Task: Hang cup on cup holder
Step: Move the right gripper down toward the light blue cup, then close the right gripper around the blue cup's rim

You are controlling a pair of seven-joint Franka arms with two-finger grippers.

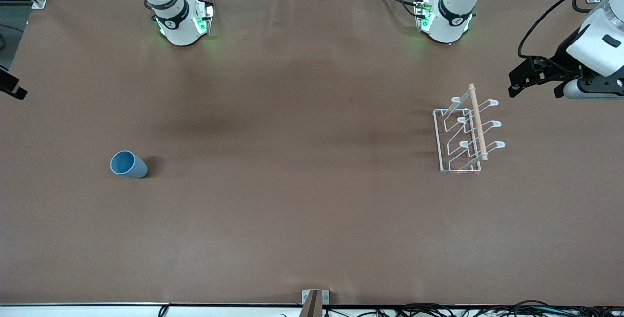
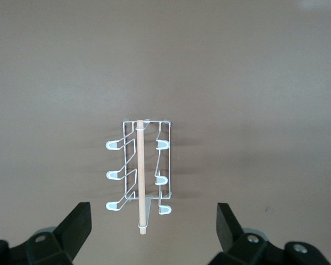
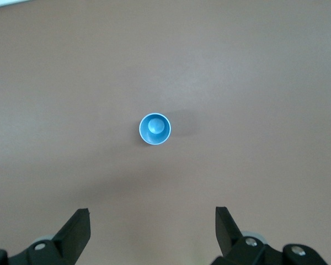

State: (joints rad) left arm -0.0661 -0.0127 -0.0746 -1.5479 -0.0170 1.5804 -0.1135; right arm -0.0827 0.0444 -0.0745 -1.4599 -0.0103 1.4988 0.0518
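Cup (image 1: 128, 164): stood upright, mouth up, toward the right arm's end of the table
Cup holder (image 1: 466, 134): set toward the left arm's end (well apart from the cup)
Left gripper (image 2: 153, 229): held above the holder, fingers spread
Right gripper (image 3: 153, 232): held above the cup, fingers spread

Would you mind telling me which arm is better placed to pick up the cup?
The right. Its open gripper hangs above the cup, which stands upright at that arm's end of the table. The left gripper, also open, is over the cup holder.
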